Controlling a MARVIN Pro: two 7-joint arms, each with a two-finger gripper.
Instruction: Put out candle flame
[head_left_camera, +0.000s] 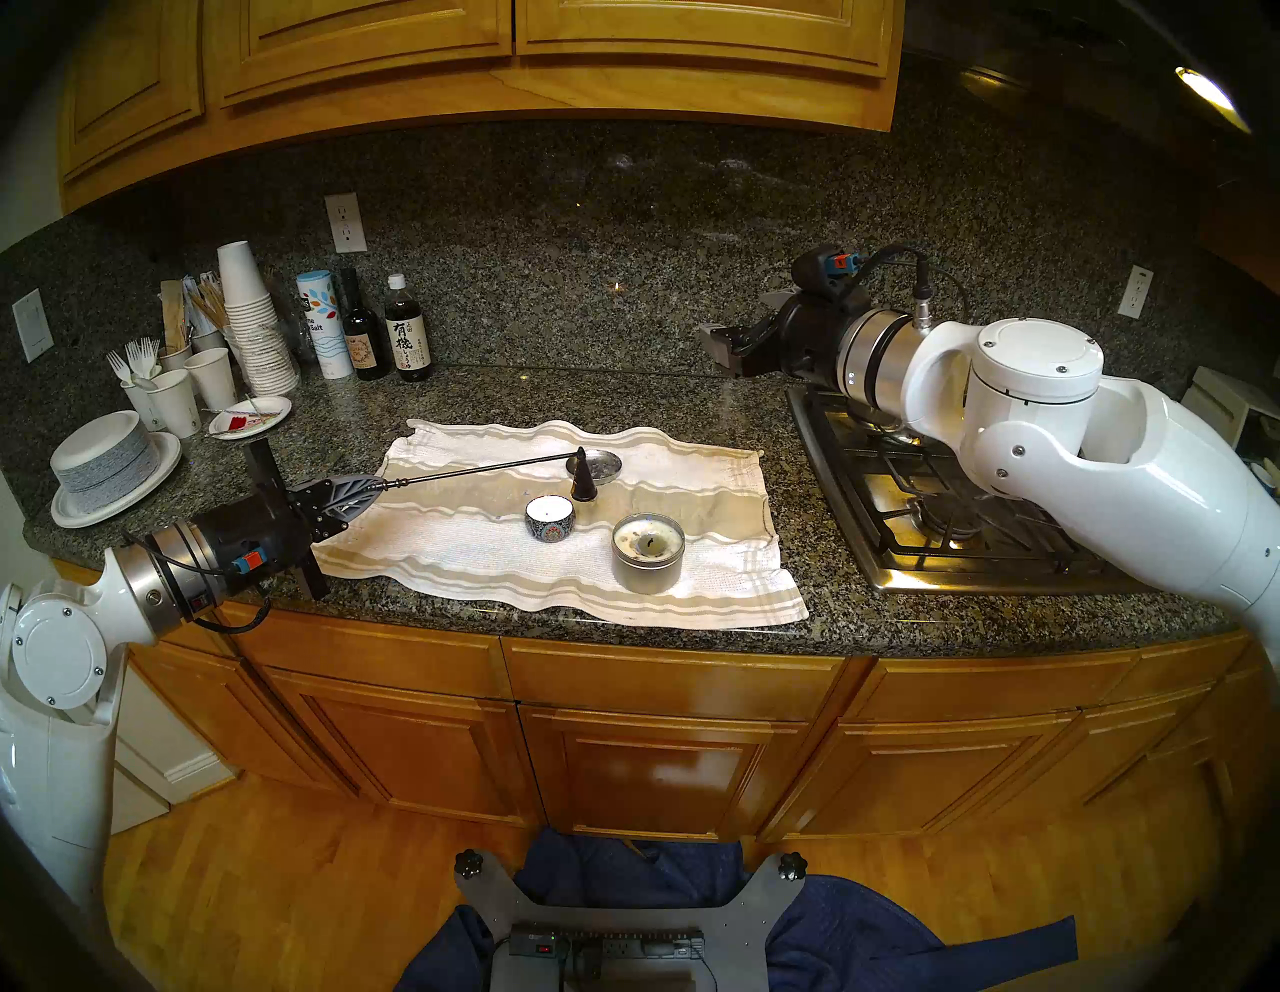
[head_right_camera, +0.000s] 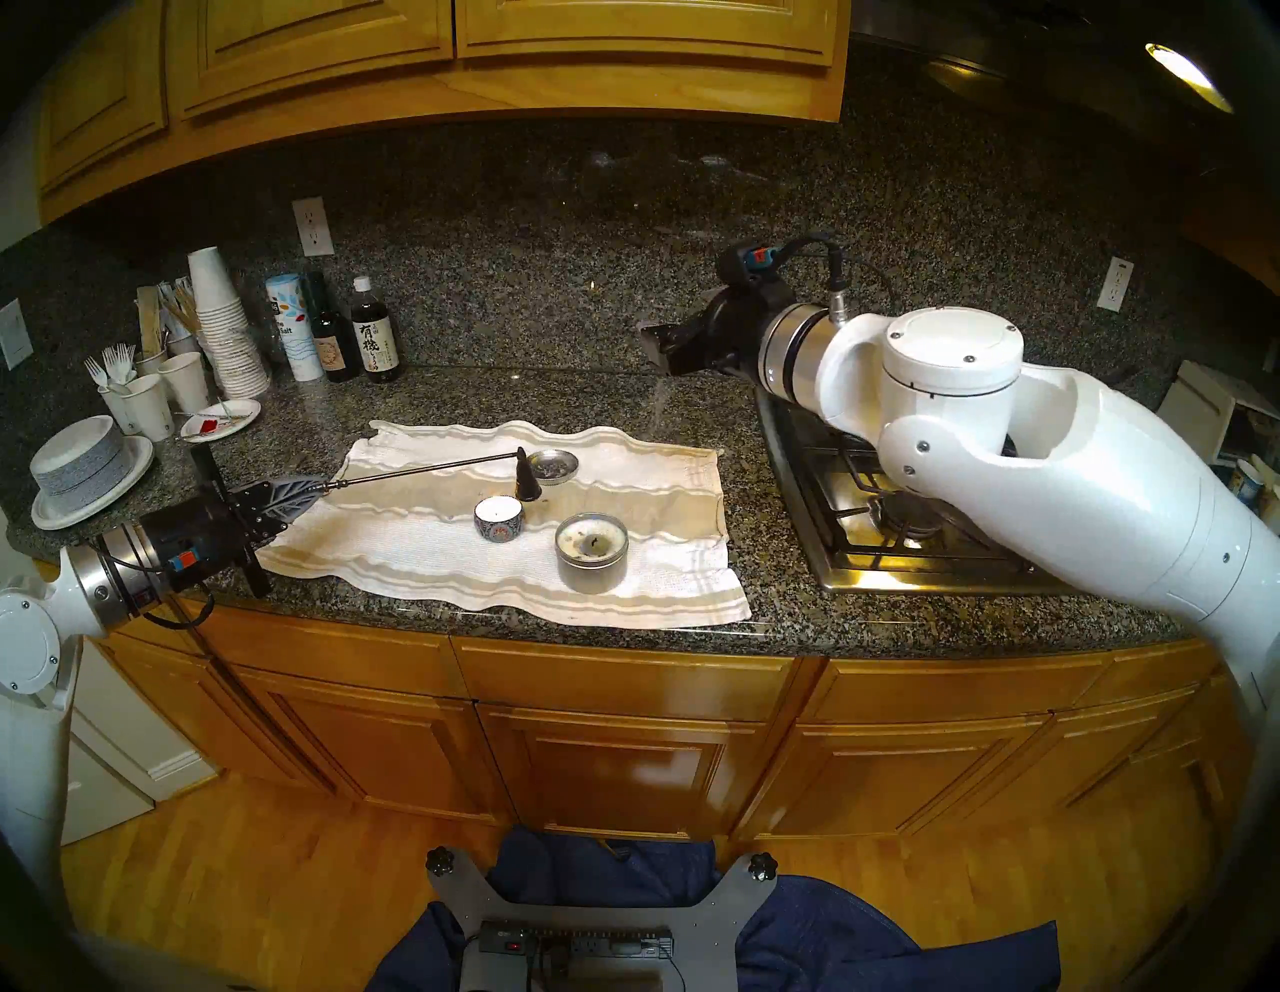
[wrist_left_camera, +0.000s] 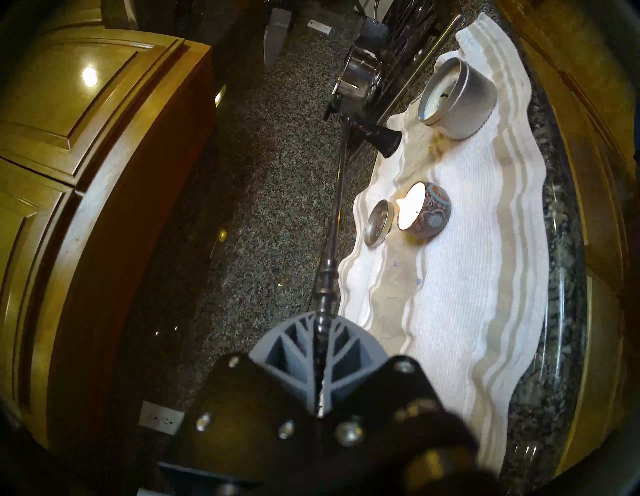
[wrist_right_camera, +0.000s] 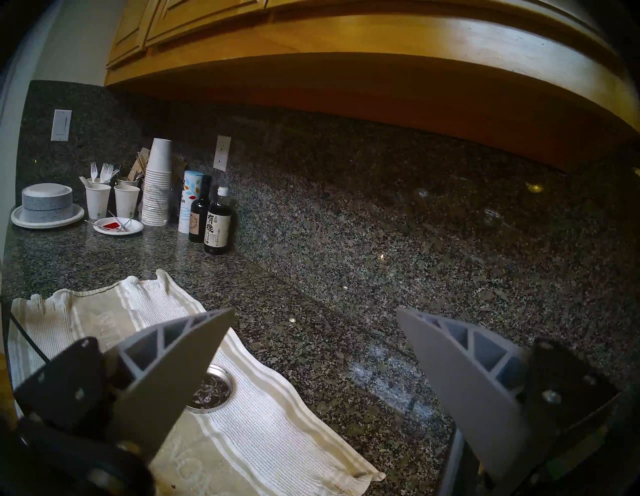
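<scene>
- Your left gripper is pressed together on the handle end of the candle snuffer, near the towel's left edge; the rod runs level out over the cloth.
- The snuffer's cone hangs mouth down above the towel's middle, behind the small patterned candle and not over it.
- That candle is lit (the left wrist view shows the flame clearly), so the main step is not yet done.
- The larger tin candle, toward the counter's front edge, shows a dark wick and no flame that I can see.
- A small metal lid lies just behind the cone.
- Your right gripper is spread, carrying nothing, high above the stove's back-left corner.
- Left to do, as I judge it: bring the cone over the flame and lower it.
</scene>
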